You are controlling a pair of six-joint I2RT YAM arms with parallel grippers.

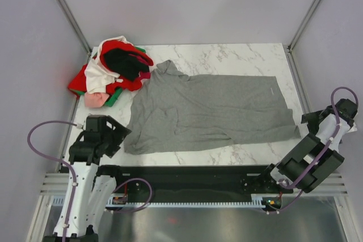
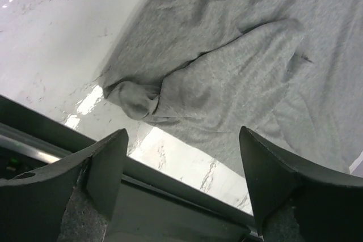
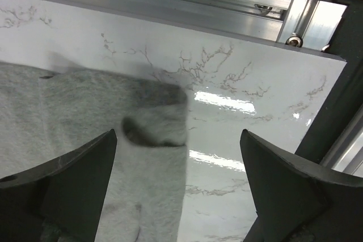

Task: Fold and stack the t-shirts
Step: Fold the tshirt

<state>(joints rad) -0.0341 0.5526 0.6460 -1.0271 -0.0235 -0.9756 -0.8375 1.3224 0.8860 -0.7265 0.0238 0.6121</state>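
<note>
Both tools stand open with nothing between their fingers. The left tool (image 2: 181, 140) hangs by the near left corner of the grey t-shirt (image 1: 210, 111), the right tool (image 3: 177, 140) by its near right corner. The grey t-shirt lies spread across the middle of the counter (image 1: 227, 52). The other t-shirts (image 1: 116, 69), red, white, black, pink and green, are heaped at the far left corner.

Spread t-shirt (image 1: 210, 111) central, heap (image 1: 113, 72) — far left

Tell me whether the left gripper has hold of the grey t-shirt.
No: the left gripper is open, its jaws wide apart with nothing between them, and the grey t-shirt lies loose beyond them.
</note>
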